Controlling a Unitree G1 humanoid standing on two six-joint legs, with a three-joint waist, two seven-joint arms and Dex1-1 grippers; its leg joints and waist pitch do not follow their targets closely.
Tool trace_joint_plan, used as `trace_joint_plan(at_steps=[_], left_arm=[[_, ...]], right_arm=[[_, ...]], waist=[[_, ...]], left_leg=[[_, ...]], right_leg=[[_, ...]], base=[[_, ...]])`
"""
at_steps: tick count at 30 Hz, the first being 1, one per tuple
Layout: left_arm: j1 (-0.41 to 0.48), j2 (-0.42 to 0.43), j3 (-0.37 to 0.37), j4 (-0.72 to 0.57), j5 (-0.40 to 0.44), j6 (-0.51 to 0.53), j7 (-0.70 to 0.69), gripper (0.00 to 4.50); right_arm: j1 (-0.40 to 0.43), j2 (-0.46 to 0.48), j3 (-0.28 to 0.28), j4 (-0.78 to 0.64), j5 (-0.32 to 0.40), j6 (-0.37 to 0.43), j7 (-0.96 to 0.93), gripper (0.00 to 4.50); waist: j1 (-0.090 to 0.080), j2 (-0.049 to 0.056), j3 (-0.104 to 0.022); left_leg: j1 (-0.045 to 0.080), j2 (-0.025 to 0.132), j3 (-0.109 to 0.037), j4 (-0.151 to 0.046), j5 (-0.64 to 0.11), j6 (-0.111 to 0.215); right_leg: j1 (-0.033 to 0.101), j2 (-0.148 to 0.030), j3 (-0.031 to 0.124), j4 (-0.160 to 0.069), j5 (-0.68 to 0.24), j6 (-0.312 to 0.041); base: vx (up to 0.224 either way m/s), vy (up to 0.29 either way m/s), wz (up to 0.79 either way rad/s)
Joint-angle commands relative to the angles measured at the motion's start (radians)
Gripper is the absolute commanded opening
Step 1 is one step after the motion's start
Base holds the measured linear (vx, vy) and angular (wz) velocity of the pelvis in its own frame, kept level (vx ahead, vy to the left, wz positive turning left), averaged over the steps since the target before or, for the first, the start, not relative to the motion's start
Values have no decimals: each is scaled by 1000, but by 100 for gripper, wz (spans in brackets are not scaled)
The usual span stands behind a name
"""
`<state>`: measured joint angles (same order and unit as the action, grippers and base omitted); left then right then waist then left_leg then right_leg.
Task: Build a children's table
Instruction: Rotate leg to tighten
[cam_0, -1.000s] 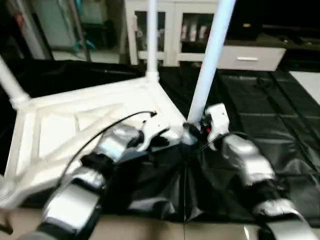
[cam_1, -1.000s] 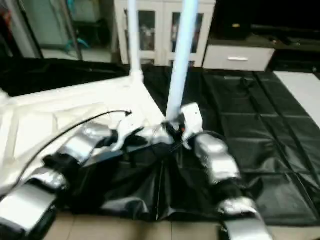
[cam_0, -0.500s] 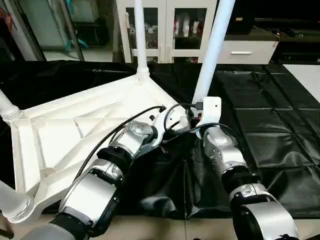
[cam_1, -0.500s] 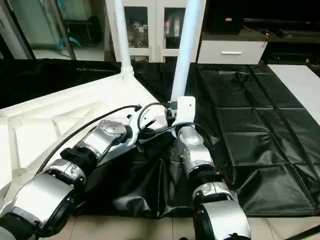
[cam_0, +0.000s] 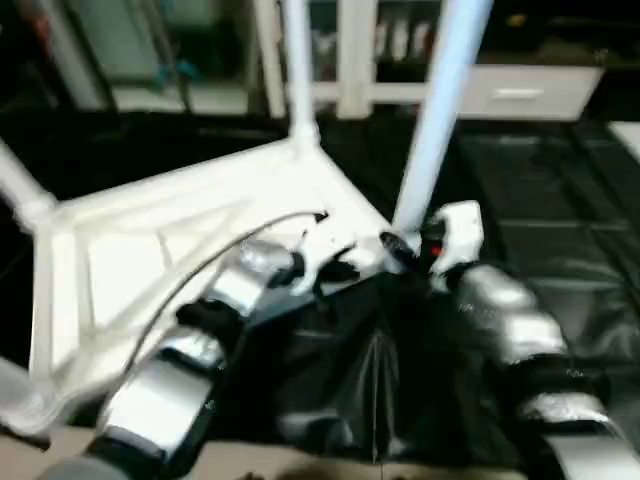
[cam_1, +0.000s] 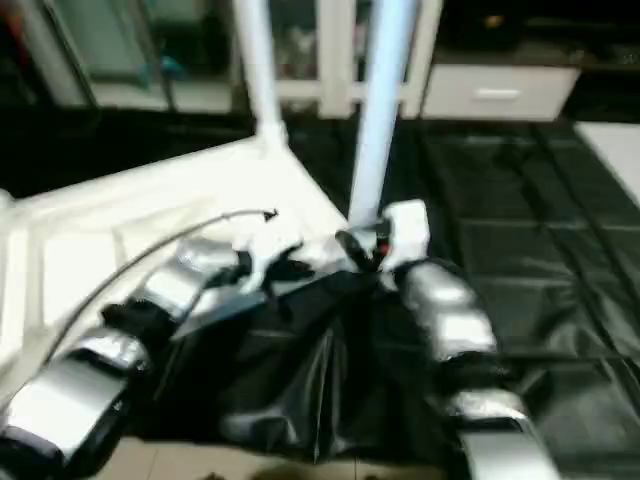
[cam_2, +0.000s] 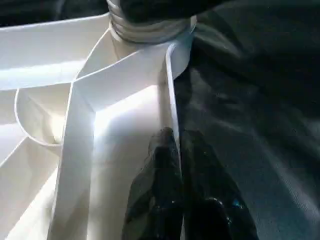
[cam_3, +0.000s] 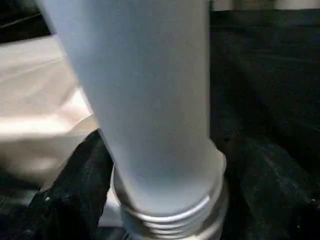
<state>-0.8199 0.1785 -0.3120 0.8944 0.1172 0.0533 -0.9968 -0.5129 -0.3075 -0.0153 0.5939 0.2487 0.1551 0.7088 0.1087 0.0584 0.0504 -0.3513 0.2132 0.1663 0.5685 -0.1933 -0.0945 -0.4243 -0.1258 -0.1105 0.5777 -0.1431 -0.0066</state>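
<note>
Table top upturned on black-draped surface; left gripper pinching its rim, right gripper now slackened, jaws apart beside leg at near corner; threads visible, probably mid-turn regrip.

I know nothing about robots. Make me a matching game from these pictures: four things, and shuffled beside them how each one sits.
1 left gripper
2 right gripper
3 table top
4 far leg

A ribbed underside up
B fingers either side of the near leg, at its base
C upright in a corner socket
D shut on the table top's rim

Pairs: 1-D, 2-B, 3-A, 4-C
</note>
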Motion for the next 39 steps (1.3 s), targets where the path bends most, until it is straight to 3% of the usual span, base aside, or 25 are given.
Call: trace_joint_plan(at_steps=[1, 3, 4, 6, 7, 9, 11, 12, 13, 14, 15, 16, 17, 18, 19, 36, 37, 39], left_arm=[[59, 41, -87, -10, 34, 18, -154, 0], [73, 69, -116, -34, 49, 17, -214, 0], [75, 78, -124, -42, 55, 18, -229, 0], [77, 82, -128, -47, 57, 20, -237, 0], [80, 92, -134, -63, 58, 27, -255, 0], [84, 101, -137, -78, 57, 36, -274, 0], [90, 108, -140, -98, 55, 48, -285, 0], [92, 110, -141, -108, 54, 56, -289, 0], [93, 112, -142, -115, 54, 61, -291, 0], [94, 114, -143, -124, 54, 67, -295, 0], [96, 116, -145, -129, 53, 71, -297, 0], [98, 118, -146, -136, 54, 76, -299, 0], [101, 120, -147, -146, 55, 83, -298, 0], [101, 120, -147, -147, 55, 84, -298, 0], [102, 121, -146, -151, 56, 88, -297, 0], [121, 133, -144, -184, 56, 114, -268, 0], [122, 131, -142, -186, 56, 117, -262, 0], [125, 131, -140, -193, 52, 125, -256, 0]], right_arm=[[46, -67, 52, -103, 54, 53, 198, 413], [72, -118, 66, -141, 80, 71, 309, 431], [78, -136, 69, -147, 87, 83, 347, 431], [81, -147, 72, -151, 91, 93, 371, 442], [82, -170, 89, -154, 83, 100, 424, 442], [71, -185, 110, -139, 58, 84, 461, 442], [61, -187, 119, -137, 50, 76, 466, 442], [54, -184, 128, -137, 47, 76, 469, 442], [50, -182, 136, -138, 45, 75, 476, 442], [48, -181, 149, -140, 37, 65, 485, 442], [48, -181, 157, -140, 31, 59, 490, 442], [43, -176, 166, -129, 15, 42, 490, 442], [29, -162, 175, -103, -7, 19, 483, 442], [27, -161, 175, -99, -9, 17, 482, 442], [21, -155, 178, -88, -14, 10, 479, 442], [8, -169, 191, -61, -30, -12, 542, 287], [7, -171, 195, -60, -32, -15, 549, 280], [4, -175, 204, -51, -39, -22, 563, 273]], waist=[[8, -18, -83], [18, -21, -81], [22, -28, -80], [25, -24, -73], [26, -30, -69], [28, -29, -65], [29, -30, -66], [30, -35, -68], [29, -33, -69], [29, -40, -70], [32, -34, -73], [31, -39, -73], [32, -37, -75], [31, -44, -77], [33, -42, -77], [33, -52, -78], [35, -60, -78], [36, -60, -77]], left_leg=[[-11, -2, 19, -34, -56, 188], [-13, 3, 18, -36, -65, 198], [-10, 6, 19, -39, -87, 188], [-8, 10, 20, -45, -131, 156], [-3, 12, 22, -50, -173, 124], [3, 14, 21, -56, -220, 80], [6, 13, 22, -58, -222, 64], [5, 14, 21, -59, -211, 62], [3, 14, 22, -58, -195, 63], [1, 13, 22, -57, -187, 67], [1, 13, 22, -56, -170, 71], [0, 13, 23, -54, -161, 75], [-1, 13, 22, -53, -142, 76], [-4, 9, 23, -50, -124, 82], [-4, 10, 23, -50, -119, 85], [-4, 9, 24, -48, -124, 89], [-6, 9, 23, -48, -123, 91], [-5, 10, 24, -48, -126, 92]], right_leg=[[81, -18, 38, -28, 59, -313], [82, -23, 38, -29, 9, -305], [81, -23, 37, -32, -54, -293], [75, -22, 38, -44, -152, -272], [71, -22, 38, -53, -224, -255], [69, -24, 41, -60, -308, -227], [66, -22, 45, -61, -316, -217], [67, -22, 47, -56, -298, -218], [67, -20, 48, -53, -273, -223], [68, -20, 48, -52, -262, -223], [68, -20, 49, -47, -235, -229], [68, -20, 49, -46, -219, -232], [68, -20, 49, -41, -191, -239], [70, -19, 49, -37, -165, -244], [70, -20, 49, -36, -158, -247], [72, -18, 48, -38, -178, -239], [74, -20, 48, -36, -190, -236], [71, -21, 48, -38, -203, -233]], base=[[0, 0, 0], [0, 0, 0], [0, 0, 0], [0, 0, 0], [0, 0, 0], [0, 0, 0], [0, 0, 0], [0, 0, 0], [0, 0, 0], [0, 0, 0], [0, 0, 0], [0, 0, 0], [0, 0, 0], [0, 0, 0], [0, 0, 0], [0, 0, 0], [0, 0, 0], [0, 0, 0]])
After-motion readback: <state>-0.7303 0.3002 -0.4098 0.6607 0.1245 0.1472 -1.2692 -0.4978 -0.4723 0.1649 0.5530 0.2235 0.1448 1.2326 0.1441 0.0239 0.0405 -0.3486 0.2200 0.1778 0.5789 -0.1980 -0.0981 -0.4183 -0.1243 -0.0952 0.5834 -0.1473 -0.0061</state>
